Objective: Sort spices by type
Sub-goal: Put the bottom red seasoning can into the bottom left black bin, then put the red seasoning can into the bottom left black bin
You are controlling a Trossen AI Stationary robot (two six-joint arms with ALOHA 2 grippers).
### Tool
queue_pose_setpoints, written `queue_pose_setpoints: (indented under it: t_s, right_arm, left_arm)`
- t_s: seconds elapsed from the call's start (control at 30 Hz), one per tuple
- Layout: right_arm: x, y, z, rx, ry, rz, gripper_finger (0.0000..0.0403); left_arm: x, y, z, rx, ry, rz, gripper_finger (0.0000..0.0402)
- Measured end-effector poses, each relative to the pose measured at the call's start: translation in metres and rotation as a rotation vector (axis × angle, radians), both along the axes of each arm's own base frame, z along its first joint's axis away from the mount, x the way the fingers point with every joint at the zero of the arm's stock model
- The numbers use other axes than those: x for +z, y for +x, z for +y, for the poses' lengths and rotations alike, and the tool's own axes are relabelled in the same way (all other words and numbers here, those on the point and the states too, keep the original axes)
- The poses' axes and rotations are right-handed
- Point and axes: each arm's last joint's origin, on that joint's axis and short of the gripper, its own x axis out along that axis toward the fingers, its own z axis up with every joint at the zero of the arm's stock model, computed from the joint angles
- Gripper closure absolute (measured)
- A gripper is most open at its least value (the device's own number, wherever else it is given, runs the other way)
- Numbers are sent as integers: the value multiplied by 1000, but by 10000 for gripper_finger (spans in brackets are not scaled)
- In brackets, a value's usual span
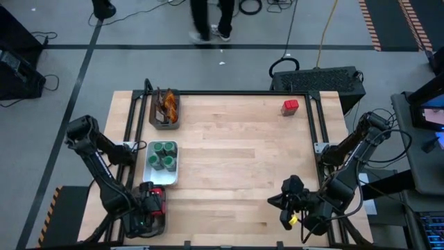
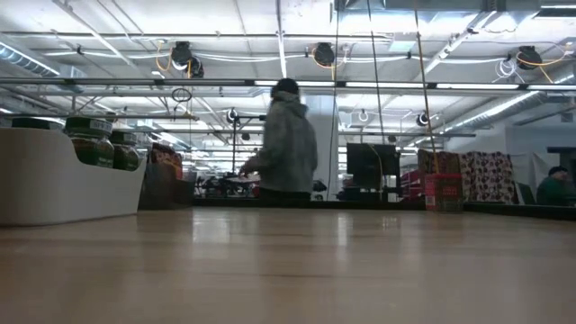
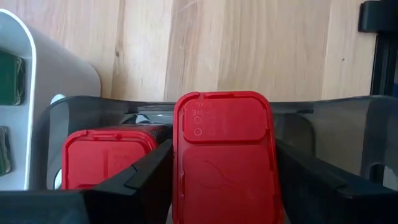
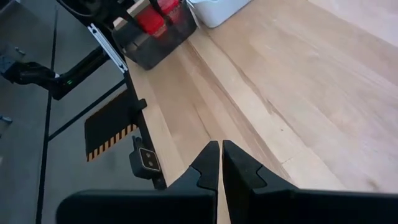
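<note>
Low over a dark tray (image 1: 161, 221) at the table's near left, my left gripper (image 1: 148, 207) is shut on a red boxy packet (image 3: 224, 168). Another red packet (image 3: 104, 155) lies in that tray beside it. A third red packet (image 1: 290, 105) stands on the bare table at the far right. Green-lidded jars (image 1: 164, 154) stand in a white tray (image 1: 171, 179), and brown-orange sachets (image 1: 167, 105) stand in a dark tray (image 1: 154, 121) farther back. My right gripper (image 4: 221, 163) hangs shut above the near right of the table, holding nothing. My left gripper pinches the red packet by its two long side edges (image 3: 177, 168), one finger on each. The fingers come from above, pointing steeply down into the dark tray. The packet stands upright between them, inside the tray walls; whether its lower end rests on the tray floor is hidden.
A wide stretch of bare wood (image 1: 243, 160) lies between the trays and the right arm. A black rail frame (image 1: 316, 118) borders the table. A person (image 2: 286, 139) walks beyond the far edge.
</note>
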Motion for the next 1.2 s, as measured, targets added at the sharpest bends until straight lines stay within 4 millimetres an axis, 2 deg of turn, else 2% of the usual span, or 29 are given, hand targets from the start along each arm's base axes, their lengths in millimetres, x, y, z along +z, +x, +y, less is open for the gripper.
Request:
queue_pose_setpoints:
  t_s: [0.4, 0.8, 0.97, 1.2]
  right_arm:
    - [-1, 5, -4, 21, 3, 32, 403]
    - [-1, 4, -4, 35, -25, 40, 403]
    - [-2, 4, -5, 38, -29, 42, 403]
    - [-2, 4, -5, 51, -47, 44, 403]
  left_arm:
    - [-1, -1, 0, -5, -11, 20, 157]
    - [0, -3, -3, -23, -72, 124, 89]
    - [17, 4, -4, -7, -81, 122, 87]
    - [56, 18, 4, -19, 2, 94, 86]
